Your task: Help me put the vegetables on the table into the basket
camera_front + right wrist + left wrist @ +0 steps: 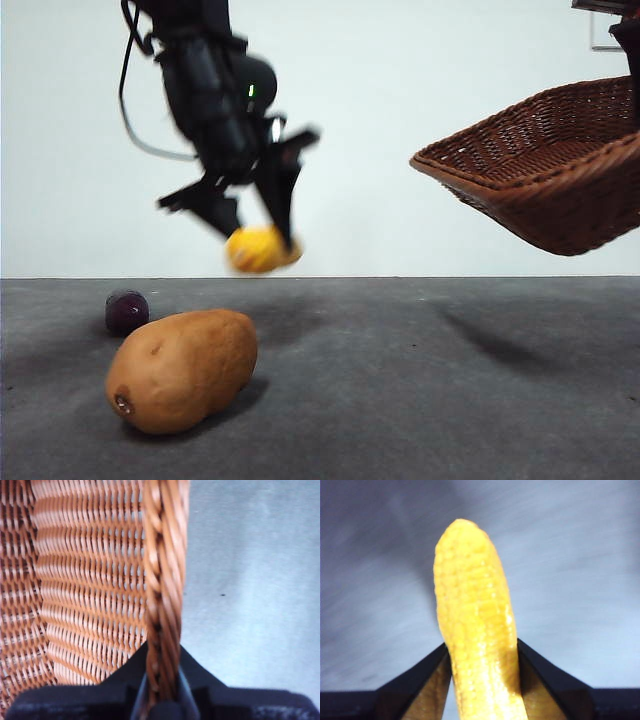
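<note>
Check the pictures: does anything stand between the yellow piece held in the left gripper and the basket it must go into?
Nothing visible does. The left gripper holds the yellow piece above the table; the right gripper holds the basket raised, with open air between. The potato and purple ball lie lower.

You've got a woven wicker basket, a matte mottled table, a glossy bumpy corn piece, and a dull-skinned potato.
</note>
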You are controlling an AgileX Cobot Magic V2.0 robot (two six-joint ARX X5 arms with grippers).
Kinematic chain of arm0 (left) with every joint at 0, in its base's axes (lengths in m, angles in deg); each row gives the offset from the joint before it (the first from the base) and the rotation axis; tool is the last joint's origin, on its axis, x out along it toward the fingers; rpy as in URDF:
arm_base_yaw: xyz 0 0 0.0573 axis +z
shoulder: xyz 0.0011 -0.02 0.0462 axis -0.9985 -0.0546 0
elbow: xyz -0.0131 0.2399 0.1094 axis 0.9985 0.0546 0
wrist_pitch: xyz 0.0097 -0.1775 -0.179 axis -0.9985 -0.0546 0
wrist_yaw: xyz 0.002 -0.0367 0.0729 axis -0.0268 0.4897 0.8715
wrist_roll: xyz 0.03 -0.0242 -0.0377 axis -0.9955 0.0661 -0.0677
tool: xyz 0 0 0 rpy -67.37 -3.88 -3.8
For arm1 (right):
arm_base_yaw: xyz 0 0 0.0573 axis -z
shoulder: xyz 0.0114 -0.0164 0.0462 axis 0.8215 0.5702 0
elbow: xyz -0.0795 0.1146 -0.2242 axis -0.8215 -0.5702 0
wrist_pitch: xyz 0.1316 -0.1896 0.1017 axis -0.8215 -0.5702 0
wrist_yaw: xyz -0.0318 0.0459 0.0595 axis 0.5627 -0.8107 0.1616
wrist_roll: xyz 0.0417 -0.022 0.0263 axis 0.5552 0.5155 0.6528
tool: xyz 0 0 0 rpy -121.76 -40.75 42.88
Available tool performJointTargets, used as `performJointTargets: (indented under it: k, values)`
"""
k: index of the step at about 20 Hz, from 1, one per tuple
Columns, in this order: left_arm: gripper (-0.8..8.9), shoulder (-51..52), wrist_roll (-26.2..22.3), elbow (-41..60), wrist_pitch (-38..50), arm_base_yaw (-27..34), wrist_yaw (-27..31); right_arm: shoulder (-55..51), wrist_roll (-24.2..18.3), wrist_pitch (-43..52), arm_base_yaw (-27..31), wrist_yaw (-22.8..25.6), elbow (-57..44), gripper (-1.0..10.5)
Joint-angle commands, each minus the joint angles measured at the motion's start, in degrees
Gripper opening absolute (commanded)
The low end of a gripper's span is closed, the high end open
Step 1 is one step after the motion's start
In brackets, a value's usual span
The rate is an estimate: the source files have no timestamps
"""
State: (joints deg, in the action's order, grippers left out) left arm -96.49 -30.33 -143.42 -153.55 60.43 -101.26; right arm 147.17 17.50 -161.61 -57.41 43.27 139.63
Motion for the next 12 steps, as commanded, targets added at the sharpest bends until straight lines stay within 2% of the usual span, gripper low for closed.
performJointTargets:
  k: [1, 4, 7, 9, 12]
  values:
    - [-0.13, 0.4, -1.3, -5.1, 0.0, -1.6, -9.7, -0.4, 2.1, 0.7, -0.1, 3.3, 0.1, -0.1]
    - [-0.13, 2.2, -0.6, -8.7, 4.6, -4.8, -15.6, -0.4, 4.1, 0.7, -0.1, 3.9, 0.1, -0.1]
    - [-0.13, 3.2, 1.5, -8.7, 10.9, -8.4, -15.5, -0.4, 5.0, 0.1, -0.1, 3.9, 0.1, -0.1]
    - [-0.13, 3.2, 3.7, -8.7, 13.7, -10.4, -14.3, -0.4, 5.2, -0.4, -0.9, 3.6, 0.1, -0.1]
    - [-0.12, 3.2, 6.8, -8.7, 17.3, -13.6, -7.8, -0.4, 5.4, -1.2, -2.0, 3.0, 0.1, -0.1]
